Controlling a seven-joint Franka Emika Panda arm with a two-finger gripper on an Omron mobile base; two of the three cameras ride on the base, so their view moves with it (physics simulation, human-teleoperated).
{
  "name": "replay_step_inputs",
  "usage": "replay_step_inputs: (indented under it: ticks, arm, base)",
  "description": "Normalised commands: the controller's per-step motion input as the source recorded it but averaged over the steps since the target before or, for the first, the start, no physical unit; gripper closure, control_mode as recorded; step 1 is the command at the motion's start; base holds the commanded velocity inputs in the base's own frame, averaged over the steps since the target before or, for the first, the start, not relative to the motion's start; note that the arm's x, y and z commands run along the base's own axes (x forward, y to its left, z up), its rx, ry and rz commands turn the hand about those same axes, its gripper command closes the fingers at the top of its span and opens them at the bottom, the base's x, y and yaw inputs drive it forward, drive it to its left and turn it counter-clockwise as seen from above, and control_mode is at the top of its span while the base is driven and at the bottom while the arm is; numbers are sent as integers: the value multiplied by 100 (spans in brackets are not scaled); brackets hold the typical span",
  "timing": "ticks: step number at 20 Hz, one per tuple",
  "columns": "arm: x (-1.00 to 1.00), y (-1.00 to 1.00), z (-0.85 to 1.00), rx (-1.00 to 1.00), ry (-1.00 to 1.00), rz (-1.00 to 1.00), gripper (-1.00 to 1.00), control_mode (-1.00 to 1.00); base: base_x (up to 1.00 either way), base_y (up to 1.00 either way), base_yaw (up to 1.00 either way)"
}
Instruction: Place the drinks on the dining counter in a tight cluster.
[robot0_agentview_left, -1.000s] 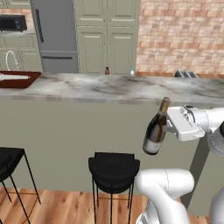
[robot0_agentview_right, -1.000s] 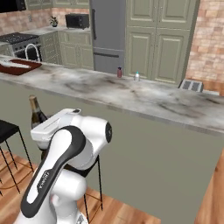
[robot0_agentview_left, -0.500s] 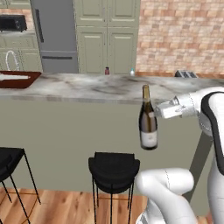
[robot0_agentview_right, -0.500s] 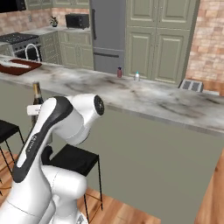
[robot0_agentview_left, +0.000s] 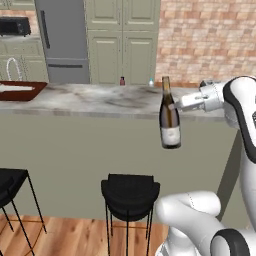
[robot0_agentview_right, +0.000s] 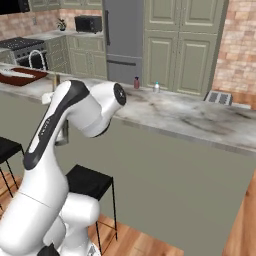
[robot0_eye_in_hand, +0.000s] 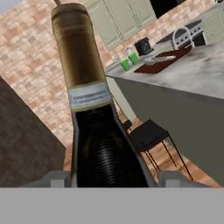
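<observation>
Wine bottle (robot0_agentview_left: 170, 117) hangs upright, gripped at its shoulder by the hand (robot0_agentview_left: 176, 105), just before the bench (robot0_agentview_left: 90, 100) edge.

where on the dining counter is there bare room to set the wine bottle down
The dining counter is bare between the dark red tray at its left end and the held wine bottle. At the far edge stand the maroon bottle and water bottle; bare marble lies in front of them.

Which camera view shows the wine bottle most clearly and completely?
The left base view: the whole wine bottle shows upright, held by the gripper before the dining counter. The hand view shows its neck and shoulder close up; in the right base view the arm largely hides it.
</observation>
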Motion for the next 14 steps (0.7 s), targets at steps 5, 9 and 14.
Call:
replay_step_inputs:
  ticks: [5,9,14]
  arm:
    - [38,-13,-4,23,-20,-16,100,-100]
    - [13,-14,30,15,-16,-12,100,-100]
    - [1,0,59,0,3,-2,100,-100]
  base:
    - [0,0,0]
    - [0,0,0]
    - [0,0,0]
